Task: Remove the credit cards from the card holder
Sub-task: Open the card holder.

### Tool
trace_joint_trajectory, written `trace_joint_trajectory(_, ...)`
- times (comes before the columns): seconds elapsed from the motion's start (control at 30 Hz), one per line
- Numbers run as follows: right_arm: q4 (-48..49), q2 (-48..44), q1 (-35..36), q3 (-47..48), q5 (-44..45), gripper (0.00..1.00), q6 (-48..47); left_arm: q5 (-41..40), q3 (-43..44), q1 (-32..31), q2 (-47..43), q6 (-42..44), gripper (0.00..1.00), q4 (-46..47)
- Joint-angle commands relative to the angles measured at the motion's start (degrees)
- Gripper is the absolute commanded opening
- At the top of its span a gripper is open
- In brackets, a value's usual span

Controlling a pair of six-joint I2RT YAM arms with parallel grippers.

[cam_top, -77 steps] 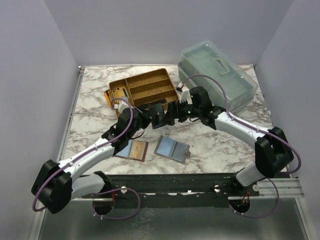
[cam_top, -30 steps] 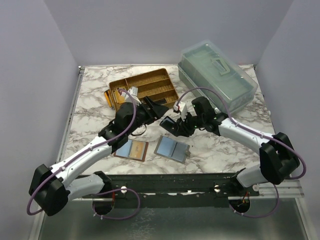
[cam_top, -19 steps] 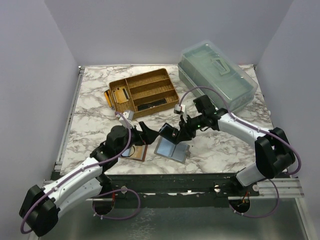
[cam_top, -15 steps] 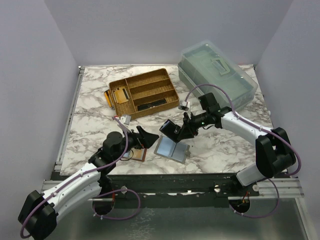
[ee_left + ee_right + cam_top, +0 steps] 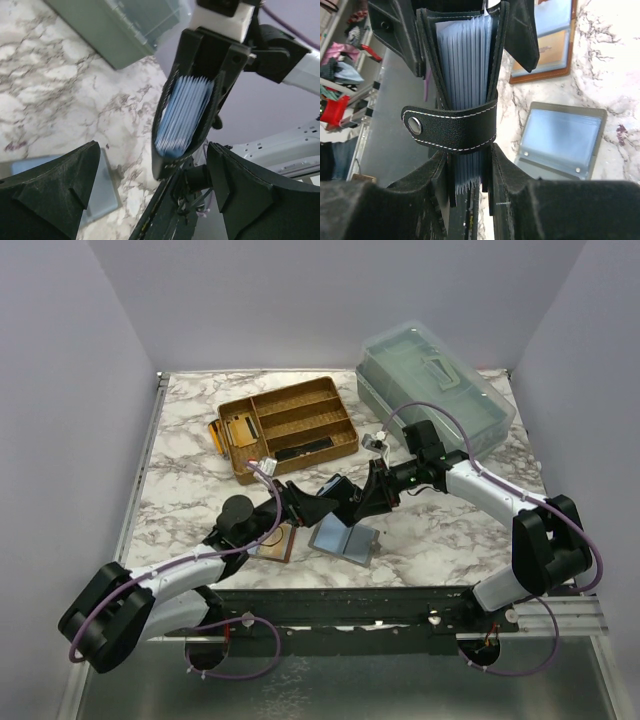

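Pale lavender walls on three sides; white marble-veined tabletop — dark rail along near edge

Clear lane: the black bifold card holder shows its open mouth to the left gripper, whose fingers stand wide with nothing between. A stitched black strap tab bars the edge by the right gripper, and an open grey plastic wallet lies on the marble table below.
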Motion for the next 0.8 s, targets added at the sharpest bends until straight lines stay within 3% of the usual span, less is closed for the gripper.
trace_joint_trajectory(0.0,2.4,0.6,-0.2,1.9,-6.6,0.01,1.9,3.1,3.0,-0.2,3.5,-2.1,0.93,13.0)
trace_joint_trajectory(0.27,3.0,1.9,-0.3,2.4,-8.3,0.02,3.2,5.8,4.6,-0.6,9.0,-5.6,0.75,18.7)
trace_joint_trajectory(0.4,3.1,2.2,-0.6,2.6,-8.6,0.03,3.8,6.8,4.6,-0.7,10.3,-6.4,0.6,19.8)
trace_joint_trajectory(0.53,3.5,1.8,-1.1,2.4,-8.0,0.05,4.3,6.7,4.0,-0.6,10.7,-6.2,0.22,19.9)
trace_joint_trajectory(0.6,3.6,1.4,-1.2,2.4,-6.7,0.07,4.3,5.9,3.3,-0.7,10.3,-6.1,0.09,19.9)
trace_joint_trajectory(0.77,3.5,0.1,-1.3,3.2,-0.7,0.33,4.0,2.7,2.8,-0.7,9.4,-8.1,0.0,19.4)
